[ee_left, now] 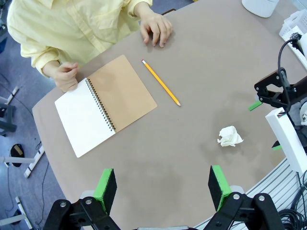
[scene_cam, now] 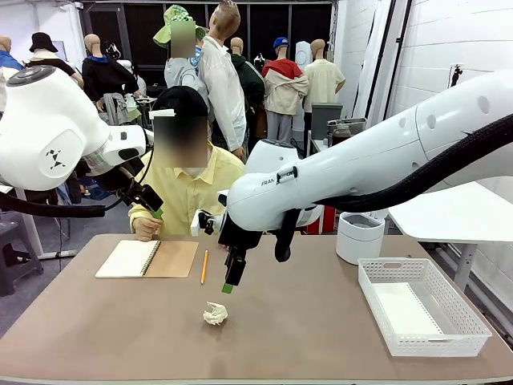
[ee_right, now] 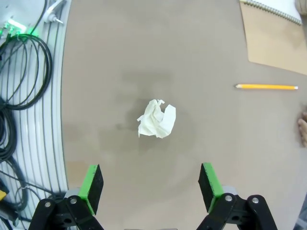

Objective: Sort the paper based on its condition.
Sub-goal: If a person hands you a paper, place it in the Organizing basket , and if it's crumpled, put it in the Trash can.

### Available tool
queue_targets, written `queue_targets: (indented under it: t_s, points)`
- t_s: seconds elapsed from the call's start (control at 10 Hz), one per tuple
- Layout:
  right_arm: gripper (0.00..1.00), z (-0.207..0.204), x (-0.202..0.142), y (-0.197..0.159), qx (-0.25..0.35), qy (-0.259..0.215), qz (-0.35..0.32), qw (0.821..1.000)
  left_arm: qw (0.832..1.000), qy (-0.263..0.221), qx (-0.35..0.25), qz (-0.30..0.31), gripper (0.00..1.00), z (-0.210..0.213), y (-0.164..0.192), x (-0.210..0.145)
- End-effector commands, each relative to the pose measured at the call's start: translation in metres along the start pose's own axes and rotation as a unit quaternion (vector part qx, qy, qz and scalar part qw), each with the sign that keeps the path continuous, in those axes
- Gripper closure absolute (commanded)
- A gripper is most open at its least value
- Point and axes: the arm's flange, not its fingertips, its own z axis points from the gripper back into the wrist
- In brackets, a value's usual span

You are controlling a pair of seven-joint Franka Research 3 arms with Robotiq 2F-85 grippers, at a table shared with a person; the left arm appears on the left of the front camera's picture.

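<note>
The right hand hung wide open above the crumpled paper on the table; the left hand was wide too.

Right gripper hanging open above the crumpled paper lying on the table, notebook lying open beside a pencil, white basket sitting at right, person sitting opposite

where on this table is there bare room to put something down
Bare tabletop lies in front of the notebook, and between the crumpled paper and the white basket. It is crowded around the pencil, and under the right end effector.
</note>
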Motion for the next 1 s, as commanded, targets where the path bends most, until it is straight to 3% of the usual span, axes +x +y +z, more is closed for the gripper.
queue_targets:
  t_s: [0.0,0.9]
  points:
    - [0.00,-0.022,0.006,-0.011,0.001,0.010,-0.009,1.000,1.000,-0.006,0.001,-0.004,0.00,-0.001,0.002,0.000]
    - [0.00,-0.088,0.017,-0.023,0.028,0.048,-0.036,0.998,1.000,-0.006,0.001,-0.004,0.00,-0.001,0.002,0.000]
